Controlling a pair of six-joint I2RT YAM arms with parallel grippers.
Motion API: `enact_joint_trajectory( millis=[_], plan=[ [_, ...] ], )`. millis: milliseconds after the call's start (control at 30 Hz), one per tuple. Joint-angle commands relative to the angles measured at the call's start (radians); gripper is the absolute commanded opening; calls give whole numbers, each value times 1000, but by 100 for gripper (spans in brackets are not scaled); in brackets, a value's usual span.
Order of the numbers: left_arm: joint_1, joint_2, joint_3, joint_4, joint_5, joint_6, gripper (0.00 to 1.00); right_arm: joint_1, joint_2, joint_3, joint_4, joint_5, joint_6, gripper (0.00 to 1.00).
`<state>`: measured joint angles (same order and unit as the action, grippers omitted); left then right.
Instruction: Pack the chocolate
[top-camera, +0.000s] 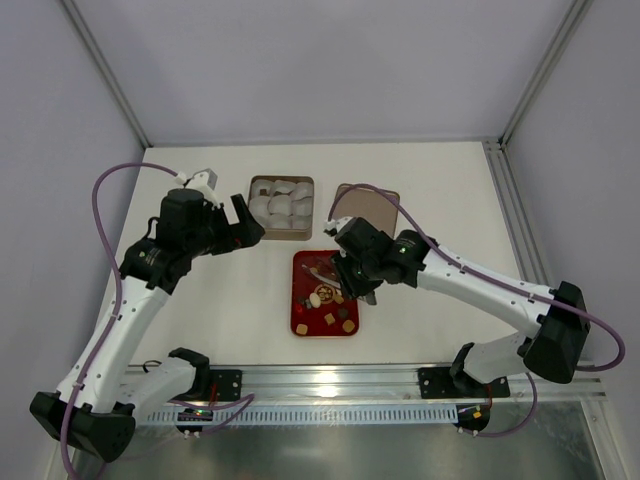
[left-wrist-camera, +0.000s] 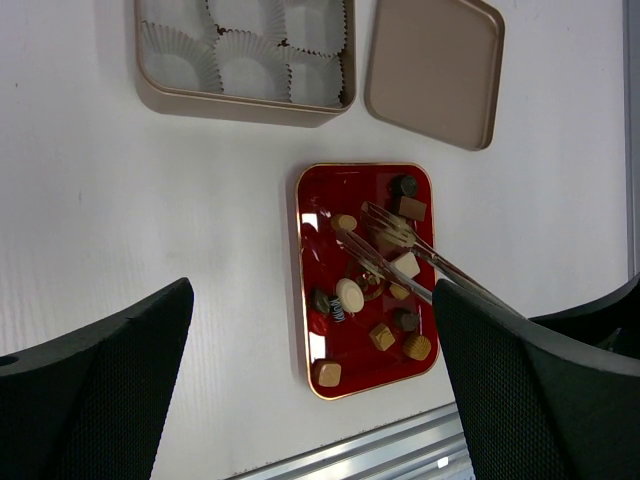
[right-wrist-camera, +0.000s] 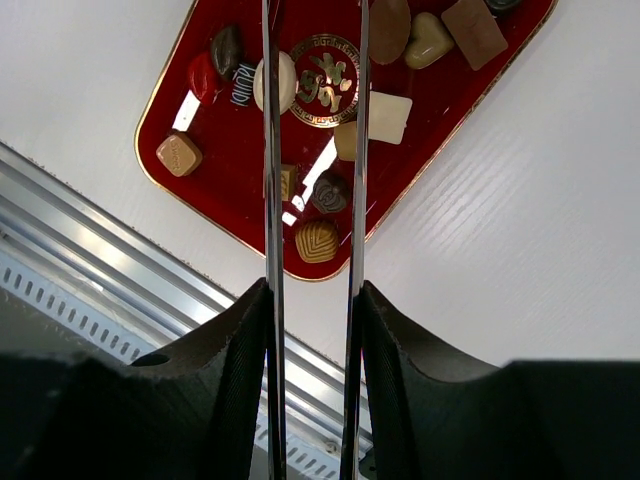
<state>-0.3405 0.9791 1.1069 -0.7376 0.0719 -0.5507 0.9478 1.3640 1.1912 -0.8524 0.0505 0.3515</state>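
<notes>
Black fingers of the right gripper (right-wrist-camera: 312, 295) pinched metal tongs (right-wrist-camera: 269, 230) over the tray (left-wrist-camera: 312, 200); the left gripper (left-wrist-camera: 312, 288) hung spread wide. Beneath pale lilac walls (top-camera: 320, 60), the table (top-camera: 200, 310) was white. Mid-table in the red tray lay the chocolate (left-wrist-camera: 350, 294), scattered brown, tan and cream squares and rounds.

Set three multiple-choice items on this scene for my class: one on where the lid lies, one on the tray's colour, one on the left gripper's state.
1. In the top view, the lid lies: A right of the box; B on the box; C inside the box.
2. The tray under the chocolates is: A blue; B green; C red.
3. The left gripper is: A shut on a chocolate; B open, empty; C shut on the lid.
Key: A, it lies beside the open box; C, its surface is red; B, its fingers stand wide apart.
</notes>
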Motion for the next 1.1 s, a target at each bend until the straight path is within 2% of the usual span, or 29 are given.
enact_joint_trajectory(
  millis=[0,300,800,1067],
  plan=[
    [-3,-14,7,30,3,-6,100,9,26,21,30,31,-14,42],
    [-2,-11,5,32,5,-8,100,9,89,31,56,51,-17,42],
    [-2,-20,-7,34,-4,0,100,9,106,41,50,51,-19,40],
    [-2,-19,-10,38,-1,0,100,9,121,42,53,29,-22,34]
  ],
)
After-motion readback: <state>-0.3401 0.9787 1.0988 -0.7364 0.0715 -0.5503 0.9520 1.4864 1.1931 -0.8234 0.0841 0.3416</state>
